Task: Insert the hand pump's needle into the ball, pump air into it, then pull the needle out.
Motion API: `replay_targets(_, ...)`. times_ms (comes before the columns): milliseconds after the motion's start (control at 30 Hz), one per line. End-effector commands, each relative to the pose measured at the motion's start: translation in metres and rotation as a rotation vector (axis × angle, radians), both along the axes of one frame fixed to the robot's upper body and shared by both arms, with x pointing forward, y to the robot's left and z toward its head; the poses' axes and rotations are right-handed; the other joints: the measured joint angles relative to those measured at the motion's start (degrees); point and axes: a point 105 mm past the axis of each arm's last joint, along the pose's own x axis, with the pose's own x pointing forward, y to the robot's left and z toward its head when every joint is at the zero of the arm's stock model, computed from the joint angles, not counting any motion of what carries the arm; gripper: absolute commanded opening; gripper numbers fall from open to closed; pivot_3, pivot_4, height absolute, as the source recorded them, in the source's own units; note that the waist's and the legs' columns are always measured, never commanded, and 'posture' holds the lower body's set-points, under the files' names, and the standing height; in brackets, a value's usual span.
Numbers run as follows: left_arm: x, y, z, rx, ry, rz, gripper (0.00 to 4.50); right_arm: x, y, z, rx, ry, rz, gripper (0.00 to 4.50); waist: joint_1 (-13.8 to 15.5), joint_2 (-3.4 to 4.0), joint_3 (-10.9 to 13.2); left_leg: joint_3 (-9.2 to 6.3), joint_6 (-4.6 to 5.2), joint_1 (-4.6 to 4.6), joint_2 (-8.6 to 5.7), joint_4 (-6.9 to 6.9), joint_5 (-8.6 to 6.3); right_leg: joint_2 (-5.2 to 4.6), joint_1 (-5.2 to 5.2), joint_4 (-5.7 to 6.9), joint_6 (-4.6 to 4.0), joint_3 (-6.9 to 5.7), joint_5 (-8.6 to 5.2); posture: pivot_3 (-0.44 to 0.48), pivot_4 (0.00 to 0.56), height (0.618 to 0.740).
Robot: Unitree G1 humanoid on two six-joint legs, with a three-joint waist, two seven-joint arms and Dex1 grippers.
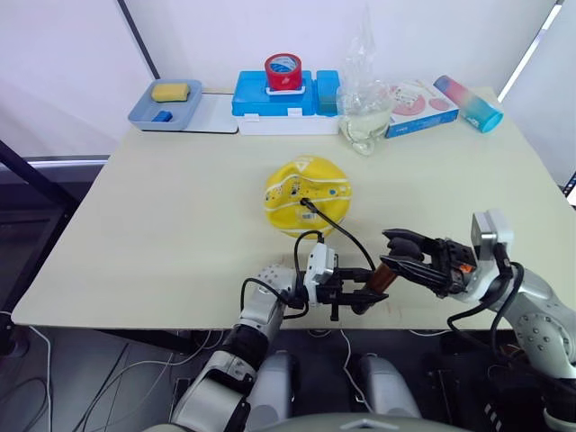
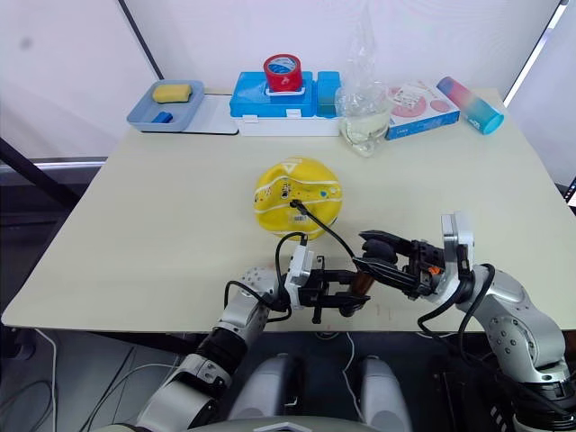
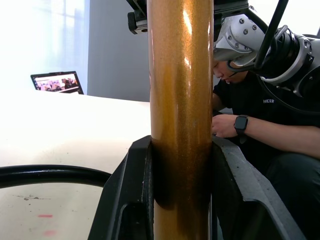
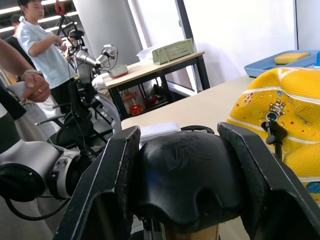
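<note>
Left eye view is showing the ball (image 1: 306, 194) sitting dented near the middle of the table (image 1: 135, 243), its yellow skin creased, so it is looking soft and light and likely to roll or give if pushed. The needle (image 1: 306, 203) is already standing in its near side, with the thin black hose (image 1: 346, 232) arcing back toward the table's near edge; that pin is looking fragile, and I would judge any sideways tug risks bending it. The hand pump (image 1: 380, 276) is held up above the table just inside the near edge between both arms. The left gripper (image 1: 360, 286) is pinching the barrel, and the right gripper (image 1: 396, 252) is clamping the black handle. The barrel is glossy and probably slippery, so a firm mid-barrel hold seems right.

The left wrist view is showing the gold barrel pressed between that gripper's fingers (image 3: 130, 200), plus a seated person (image 3: 260, 115) beyond. The right wrist view is showing the handle cap wedged between its fingers (image 4: 107, 180) and the needle fitting entering the ball.
</note>
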Motion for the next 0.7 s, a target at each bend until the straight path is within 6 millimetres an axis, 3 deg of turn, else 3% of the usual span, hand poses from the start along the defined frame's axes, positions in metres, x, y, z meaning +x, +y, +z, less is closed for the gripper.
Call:
replay_targets(33, 0.009, 0.006, -0.006, 0.024, 0.027, 0.059, 1.04, -0.009, 0.0, 0.009, 0.004, -0.07, 0.042, 1.96, 0.0, 0.0, 0.0, 0.0, 0.0, 0.0, 0.0, 0.0, 0.0, 0.0, 0.0, 0.0, 0.0, 0.0, 0.0, 0.0, 0.15, 0.739)
replay_targets(333, 0.015, 0.013, -0.008, 0.097, 0.033, 0.047, 1.04, -0.007, -0.005, 0.005, -0.082, -0.161, 0.007, 1.96, -0.01, 0.0, 0.0, 0.0, 0.0, 0.0, 0.0, 0.0, 0.0, 0.01, 0.0, 0.0, 0.0, -0.01, 0.0, 0.0, 0.15, 0.739)
replay_targets(367, 0.015, 0.014, -0.008, 0.106, 0.029, 0.042, 2.07, -0.007, -0.006, 0.006, -0.082, -0.164, 0.007, 1.96, -0.01, 0.0, 0.0, 0.0, 0.0, 0.0, -0.01, 0.0, 0.0, 0.0, 0.0, 0.0, 0.0, -0.01, 0.0, 0.0, 0.15, 0.739)
replay_targets(433, 0.015, 0.016, -0.01, 0.142, 0.011, 0.037, 2.86, -0.009, -0.008, 0.007, -0.083, -0.166, 0.007, 1.96, -0.09, -0.01, 0.01, 0.0, 0.0, 0.0, 0.0, 0.0, 0.0, 0.01, -0.01, 0.0, 0.0, -0.01, 0.0, 0.0, 0.15, 0.739)
replay_targets(500, 0.016, 0.019, -0.012, 0.187, -0.002, 0.038, 4.1, -0.01, -0.01, 0.006, -0.095, -0.171, 0.005, 1.96, -0.03, -0.01, 0.01, -0.02, 0.0, 0.0, 0.01, -0.01, 0.0, 0.02, -0.01, 0.0, 0.0, -0.02, 0.0, 0.0, 0.15, 0.739)
replay_targets(533, 0.017, 0.021, -0.012, 0.209, -0.009, 0.045, 4.44, -0.01, -0.011, 0.006, -0.102, -0.174, 0.002, 1.96, -0.01, -0.01, 0.01, -0.02, 0.0, 0.0, 0.01, -0.01, 0.0, 0.02, -0.01, 0.0, 0.0, -0.02, 0.0, 0.0, 0.15, 0.739)
replay_targets(700, 0.015, 0.027, -0.02, 0.32, -0.019, 0.034, 4.44, -0.009, -0.012, 0.006, -0.111, -0.195, -0.018, 1.96, -0.01, -0.04, 0.02, 0.0, 0.0, -0.01, -0.01, -0.01, 0.0, -0.02, 0.0, -0.02, 0.01, -0.01, 0.0, 0.0, 0.15, 0.739)
